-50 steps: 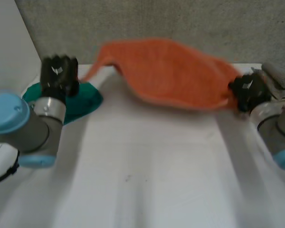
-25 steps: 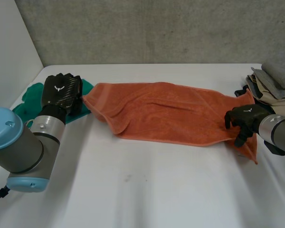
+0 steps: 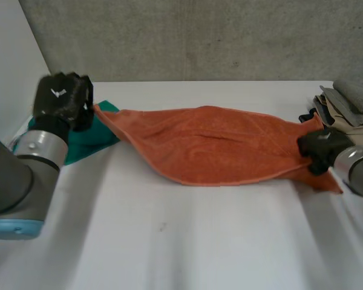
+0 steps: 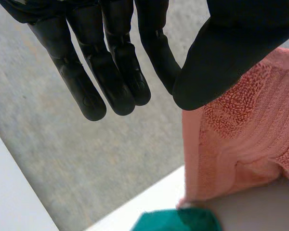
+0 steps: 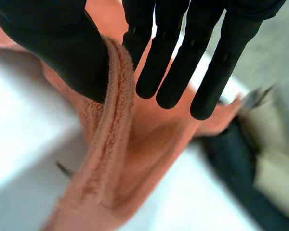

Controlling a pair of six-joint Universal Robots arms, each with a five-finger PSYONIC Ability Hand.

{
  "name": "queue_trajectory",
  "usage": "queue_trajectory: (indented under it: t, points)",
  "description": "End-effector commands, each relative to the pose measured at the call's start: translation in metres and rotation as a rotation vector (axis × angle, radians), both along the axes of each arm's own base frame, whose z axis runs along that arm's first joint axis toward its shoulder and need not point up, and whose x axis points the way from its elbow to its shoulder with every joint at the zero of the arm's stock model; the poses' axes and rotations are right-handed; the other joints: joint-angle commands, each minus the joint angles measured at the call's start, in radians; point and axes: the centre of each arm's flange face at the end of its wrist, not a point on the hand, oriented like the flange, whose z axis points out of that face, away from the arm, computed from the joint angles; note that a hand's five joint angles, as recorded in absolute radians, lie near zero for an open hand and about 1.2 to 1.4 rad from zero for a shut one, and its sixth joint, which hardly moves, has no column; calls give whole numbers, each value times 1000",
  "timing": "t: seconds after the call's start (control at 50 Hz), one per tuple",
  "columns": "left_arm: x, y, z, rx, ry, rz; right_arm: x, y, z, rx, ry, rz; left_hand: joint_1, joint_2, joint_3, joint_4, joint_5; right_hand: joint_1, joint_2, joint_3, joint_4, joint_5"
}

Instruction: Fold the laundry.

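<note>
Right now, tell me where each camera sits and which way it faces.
Head view: between and behind the arms, looking down at the table; both arms show, left hand and right hand at the ends of the orange towel.
Left wrist view: on that wrist, looking along the palm; thumb pinches a towel corner by the green cloth.
Right wrist view: on that wrist, along the palm; thumb and fingers pinch the towel's edge.
All share the towel.
</note>
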Motion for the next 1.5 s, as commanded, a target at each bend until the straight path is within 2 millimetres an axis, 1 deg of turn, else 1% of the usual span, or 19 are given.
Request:
queue_trajectory:
  t: [0.02,0.04,0.06,0.1,0.14,0.2,0.26,0.38,0.4,0.44,0.46,0.52,0.6,0.66,0.84,0.92,1.04,1.24,1.5]
  points:
    - [28,26,93,-112,21,60,-6,47,104,-197,112,48,257,196,200,195,229,259,224,209,197,224]
    - [32,31,105,-127,23,68,-8,52,115,-224,132,50,257,196,200,195,229,259,224,209,197,224]
    - [37,36,120,-143,26,82,-14,61,138,-282,181,42,257,196,200,195,229,259,224,209,197,224]
    - [43,40,133,-151,25,96,-19,72,162,-345,220,31,257,196,200,195,229,259,224,209,197,224]
    - [51,44,143,-136,17,116,-22,81,178,-381,238,24,257,196,200,195,229,259,224,209,197,224]
    - [54,44,140,-77,-7,117,-26,87,185,-361,252,27,257,196,200,195,229,259,224,209,197,224]
    - [54,39,119,31,-58,101,-33,79,171,-283,286,22,257,196,200,195,229,259,224,209,197,224]
    - [47,18,46,274,-218,61,-33,55,125,-111,349,63,257,196,200,195,229,259,224,209,197,224]
    - [40,18,27,329,-242,32,-32,51,115,-78,335,65,257,196,200,195,229,259,224,209,197,224]
    - [26,22,7,376,-255,-27,-31,44,99,-13,288,56,257,196,200,195,229,259,224,209,197,224]
    - [14,27,-6,400,-264,-84,-29,41,92,6,264,51,7,-53,-49,-55,-21,259,224,209,197,224]
    - [-3,38,-30,438,-277,-161,-23,34,79,18,207,42,-487,-547,-543,-549,-515,259,224,209,197,224]
    - [-4,54,-51,488,-277,-186,-20,24,65,-39,174,20,-491,-552,-548,-554,-519,259,224,209,197,224]
    - [-4,62,-59,501,-272,-194,-23,16,57,-97,179,-11,-488,-549,-545,-551,-516,259,224,209,197,224]
    - [-17,113,-84,573,-321,-306,-28,-6,18,-108,186,-95,-606,-666,-662,-668,-634,259,224,209,197,224]
    - [-17,119,-90,587,-328,-313,-29,-12,11,-108,128,-130,-606,-667,-662,-668,-634,259,224,209,197,224]
    - [-17,119,-98,607,-336,-313,-32,-19,12,-152,56,-167,-600,-661,-656,-662,-628,259,224,209,197,224]
    - [-19,111,-110,625,-346,-303,-35,-25,-3,-142,62,-187,-591,-652,-648,-653,-619,259,224,209,197,224]
    - [-20,109,-117,647,-358,-291,-62,-40,-5,-164,77,-264,-579,-640,-636,-642,-607,259,224,209,197,224]
